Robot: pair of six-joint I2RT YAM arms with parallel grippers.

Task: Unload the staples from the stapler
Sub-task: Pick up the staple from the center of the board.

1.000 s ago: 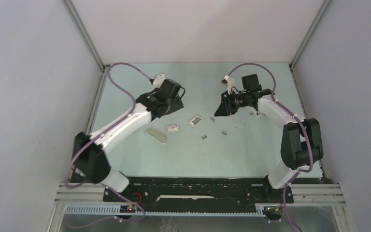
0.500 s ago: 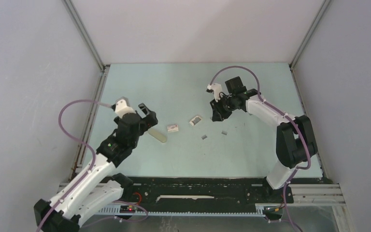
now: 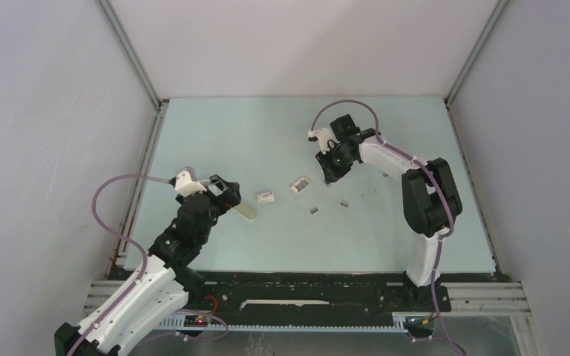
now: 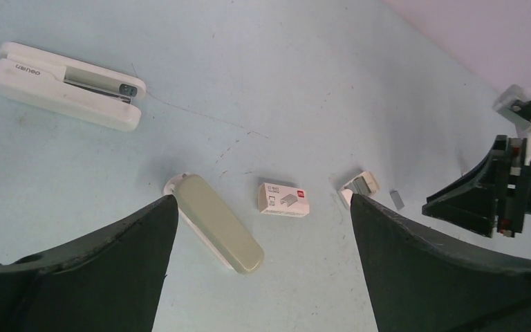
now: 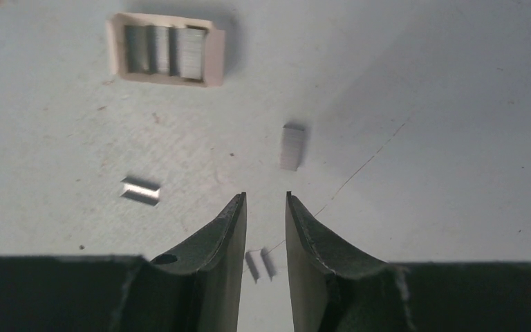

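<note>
The small open cardboard box lies on the pale worktop with its open side up, and it contains three blocks of silvery staples side by side, which fill it nearly fully. Near it the closed printed box lies flat; what is inside cannot be seen. Loose staples are spread on the worktop apart from the boxes: one short staple block, one shiny staple strip and one more short staple strip, which shows in the gap between the fingers of the right hand. This hand is open only by a narrow slit and holds nothing. The left hand is spread wide and is also empty. The pale green stapler lies between its fingers in the left wrist view, just beside the printed box. The white stapler lies well apart from them, farther away, and a grey metal channel shows along its length.
</note>
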